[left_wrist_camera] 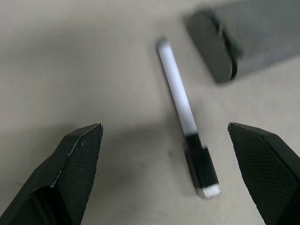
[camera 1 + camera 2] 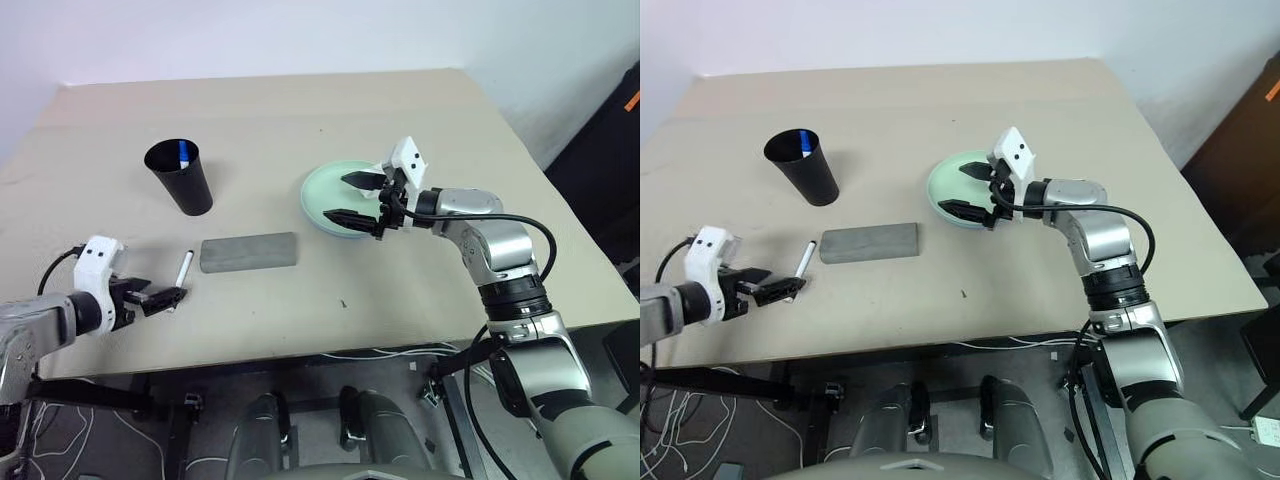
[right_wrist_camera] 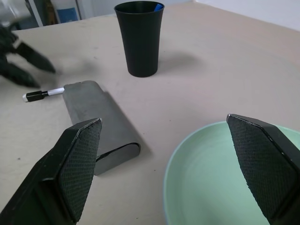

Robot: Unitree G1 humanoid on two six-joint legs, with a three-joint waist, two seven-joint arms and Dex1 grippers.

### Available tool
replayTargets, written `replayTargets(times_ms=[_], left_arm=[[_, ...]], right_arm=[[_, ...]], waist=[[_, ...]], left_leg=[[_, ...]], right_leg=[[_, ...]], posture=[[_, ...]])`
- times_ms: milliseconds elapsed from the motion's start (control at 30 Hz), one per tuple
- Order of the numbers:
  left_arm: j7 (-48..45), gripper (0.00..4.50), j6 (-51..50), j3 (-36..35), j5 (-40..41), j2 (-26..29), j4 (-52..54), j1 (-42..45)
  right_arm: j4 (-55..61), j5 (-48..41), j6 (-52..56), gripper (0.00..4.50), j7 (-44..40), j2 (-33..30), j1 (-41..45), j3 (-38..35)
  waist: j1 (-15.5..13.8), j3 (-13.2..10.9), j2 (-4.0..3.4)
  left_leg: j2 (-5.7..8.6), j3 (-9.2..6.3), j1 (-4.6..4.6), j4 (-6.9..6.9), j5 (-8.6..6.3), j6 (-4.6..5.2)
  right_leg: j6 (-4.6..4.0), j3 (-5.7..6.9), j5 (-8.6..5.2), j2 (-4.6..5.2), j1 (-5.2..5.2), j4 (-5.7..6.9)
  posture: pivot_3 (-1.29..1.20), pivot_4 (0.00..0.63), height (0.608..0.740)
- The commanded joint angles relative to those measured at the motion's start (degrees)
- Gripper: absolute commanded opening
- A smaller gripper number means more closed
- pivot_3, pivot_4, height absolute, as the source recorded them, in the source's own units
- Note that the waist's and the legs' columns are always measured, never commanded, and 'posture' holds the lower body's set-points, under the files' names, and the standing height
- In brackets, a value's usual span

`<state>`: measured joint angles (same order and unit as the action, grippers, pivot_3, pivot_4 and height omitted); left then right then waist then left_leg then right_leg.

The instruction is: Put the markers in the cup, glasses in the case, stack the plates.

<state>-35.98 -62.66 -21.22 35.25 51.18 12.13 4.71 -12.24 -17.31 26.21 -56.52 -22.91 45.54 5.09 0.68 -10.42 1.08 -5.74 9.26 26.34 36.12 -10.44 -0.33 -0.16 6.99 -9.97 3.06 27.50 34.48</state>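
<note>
The black cup (image 2: 180,180) stands at the back left with a blue-capped marker (image 2: 184,153) inside it. The second marker (image 1: 185,117), white with a black cap, lies on the table left of the closed grey case (image 2: 249,251). My left gripper (image 2: 168,294) is open and low over the table, its tips just short of this marker's capped end. A mint green plate (image 2: 322,190) lies right of centre, with a pale bluish edge along its near side. My right gripper (image 2: 338,197) hovers open above it, holding nothing. The glasses are hidden.
The tan table (image 2: 400,290) ends close in front of the case and the marker. Cables hang below its front edge. The cup, case and plate stand apart from one another.
</note>
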Motion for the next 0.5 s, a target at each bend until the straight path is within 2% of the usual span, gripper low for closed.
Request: replayTargets(times_ms=[33,233,300,333,367,400,433,467,500], left_arm=[[2.78,4.48,-1.58,3.84,-2.76,0.32,-0.42,2.77],[3.98,4.48,-5.87,9.74,-5.22,1.02,-4.19,7.70],[3.81,4.09,-6.59,10.39,-5.54,1.09,-4.99,8.39],[3.67,3.89,-7.04,10.68,-5.68,1.26,-5.21,8.66],[3.52,3.55,-7.37,10.90,-5.82,1.39,-5.35,8.86],[3.47,3.19,-7.92,11.04,-5.88,1.41,-5.74,9.29],[3.50,2.83,-8.16,11.20,-6.09,1.49,-6.16,9.72],[3.54,2.54,-8.47,11.04,-6.09,1.35,-6.63,10.15],[3.45,2.13,-8.64,11.00,-6.19,1.34,-6.99,10.51]], right_arm=[[2.43,-0.82,0.51,4.50,0.79,-0.74,0.46,-1.34],[4.51,-1.12,2.06,4.50,2.63,-1.20,-1.19,-1.77],[5.16,-1.11,2.32,4.50,3.25,-1.35,-1.74,-1.90],[5.39,-1.12,2.42,4.50,3.48,-1.47,-1.94,-2.01],[5.55,-1.14,2.49,4.50,3.64,-1.55,-2.07,-2.07],[5.63,-1.10,2.46,4.50,3.85,-1.66,-2.16,-2.16],[5.65,-1.05,2.41,4.50,4.04,-1.73,-2.20,-2.25],[5.63,-1.01,2.40,4.50,4.20,-1.77,-2.20,-2.32],[5.60,-0.99,2.39,4.50,4.33,-1.79,-2.21,-2.36]], waist=[[-0.02,0.01,-0.03],[-0.03,0.13,-0.40],[0.05,0.29,-1.09],[-0.21,0.40,-1.44],[-0.06,0.44,-1.36],[-0.08,0.50,-0.64],[-0.45,0.34,-0.68],[-0.60,0.31,-0.71],[-0.65,0.25,-0.81]], left_leg=[[0.01,0.00,-0.01,-0.05,0.00,0.00],[0.01,-0.12,-0.01,-0.11,-0.01,0.00],[-0.12,-0.22,0.05,-0.16,-0.01,0.00],[-0.47,-0.30,0.22,-0.39,-0.01,0.00],[-1.06,-0.04,0.78,-1.08,0.02,0.01],[-1.04,0.47,0.61,-1.25,0.03,0.02],[-0.64,1.63,-0.32,-1.34,0.09,-0.03],[0.20,1.29,-0.68,-1.31,0.11,-0.08],[0.89,-0.06,-1.05,-1.14,0.15,-0.17]], right_leg=[[-0.04,0.01,0.06,0.07,0.01,0.00],[-0.01,0.14,0.45,0.05,-0.10,-0.25],[0.00,0.15,0.77,-0.27,-0.21,-0.66],[-0.01,0.22,1.35,-0.70,-0.45,-1.50],[-0.01,0.11,1.66,-0.86,-0.75,-1.35],[-0.43,0.15,-0.58,-0.17,-0.62,2.27],[-0.12,-0.19,-4.03,0.54,-0.96,3.60],[-0.09,-0.44,-4.59,0.74,-0.95,4.08],[-0.19,-0.53,-4.65,0.74,-1.33,4.02]], posture=[[0.00,0.150,0.740],[0.00,0.150,0.740],[0.00,0.150,0.740],[0.00,0.150,0.740],[0.00,0.150,0.740],[0.00,0.150,0.740],[0.00,0.150,0.740],[0.00,0.150,0.740],[0.00,0.150,0.740]])
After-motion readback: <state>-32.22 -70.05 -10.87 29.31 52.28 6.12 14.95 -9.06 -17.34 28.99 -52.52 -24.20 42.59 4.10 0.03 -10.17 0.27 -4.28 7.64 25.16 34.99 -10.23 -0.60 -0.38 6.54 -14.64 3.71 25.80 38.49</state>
